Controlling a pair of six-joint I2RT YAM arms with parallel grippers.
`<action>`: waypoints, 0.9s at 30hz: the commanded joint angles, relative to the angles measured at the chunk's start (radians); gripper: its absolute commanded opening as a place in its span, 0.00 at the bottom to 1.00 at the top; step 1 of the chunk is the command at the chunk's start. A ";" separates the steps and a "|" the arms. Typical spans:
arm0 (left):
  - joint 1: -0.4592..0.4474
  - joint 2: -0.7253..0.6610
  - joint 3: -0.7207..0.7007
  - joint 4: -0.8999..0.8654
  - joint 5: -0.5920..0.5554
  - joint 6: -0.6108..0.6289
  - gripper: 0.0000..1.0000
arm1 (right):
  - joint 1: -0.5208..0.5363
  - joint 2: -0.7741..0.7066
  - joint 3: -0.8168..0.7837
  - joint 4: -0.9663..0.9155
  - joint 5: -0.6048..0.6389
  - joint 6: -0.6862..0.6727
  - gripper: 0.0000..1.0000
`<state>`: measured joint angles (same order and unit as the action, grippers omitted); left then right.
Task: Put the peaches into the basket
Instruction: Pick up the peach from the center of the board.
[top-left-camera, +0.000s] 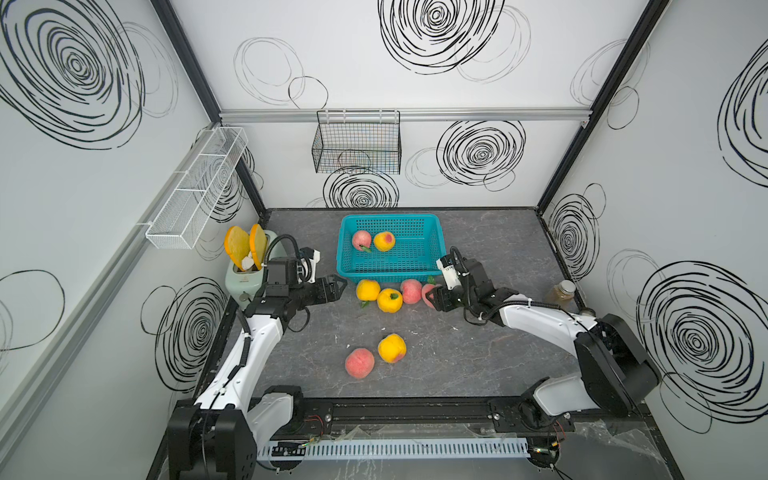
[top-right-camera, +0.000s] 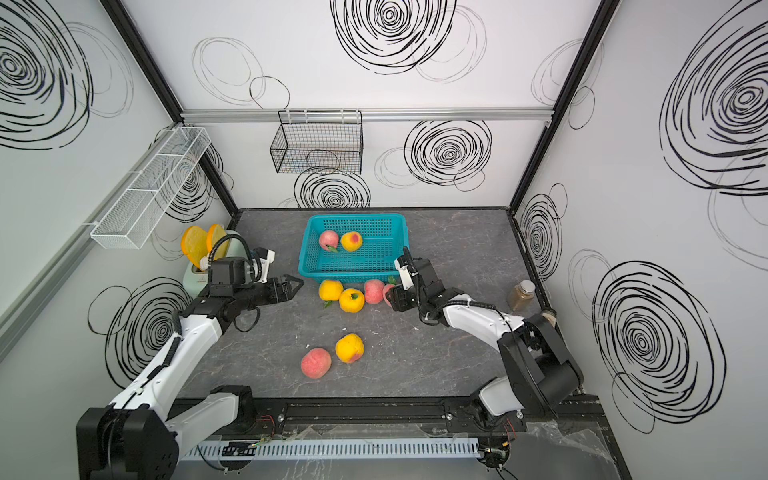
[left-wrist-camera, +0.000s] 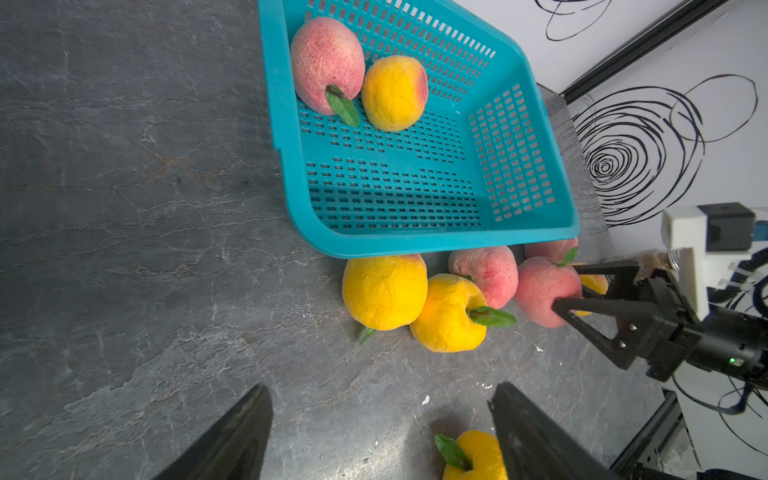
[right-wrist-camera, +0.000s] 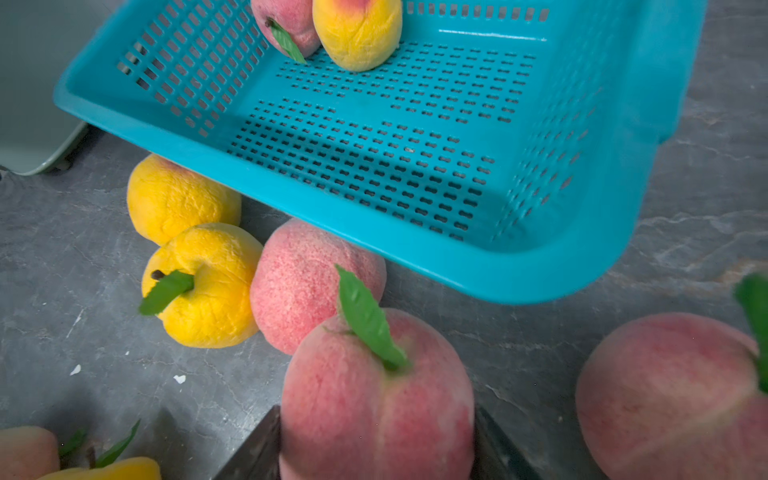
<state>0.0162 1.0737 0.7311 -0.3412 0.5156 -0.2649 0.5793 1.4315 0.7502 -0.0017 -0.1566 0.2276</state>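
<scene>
So far, two peaches (top-left-camera: 384, 241) in turquoise basket (top-left-camera: 390, 217); rest on surface (top-left-camera: 478, 353). Right pincer (left-wrist-camera: 566, 287) grasps pink peach (right-wrist-camera: 376, 399); left pincer (top-left-camera: 341, 287) released, empty.

Two peaches (left-wrist-camera: 327, 62) (pink, yellow) in basket (left-wrist-camera: 415, 246)

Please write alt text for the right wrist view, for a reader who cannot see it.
The right claw grips a pink peach with a green leaf. Beyond it stands a turquoise basket holding two peaches, with three more peaches on the grey table beside its rim.
</scene>
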 joint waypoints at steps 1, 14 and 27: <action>0.007 0.003 -0.009 0.030 0.014 -0.001 0.87 | 0.002 -0.050 0.033 -0.033 -0.038 -0.010 0.47; 0.008 -0.004 -0.007 0.030 0.014 -0.001 0.87 | -0.005 -0.136 0.153 -0.078 -0.104 -0.004 0.48; 0.057 -0.040 -0.006 0.036 0.009 -0.004 0.86 | -0.047 0.072 0.409 -0.048 -0.104 0.011 0.48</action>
<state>0.0582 1.0580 0.7311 -0.3405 0.5171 -0.2665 0.5453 1.4662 1.1053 -0.0574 -0.2543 0.2356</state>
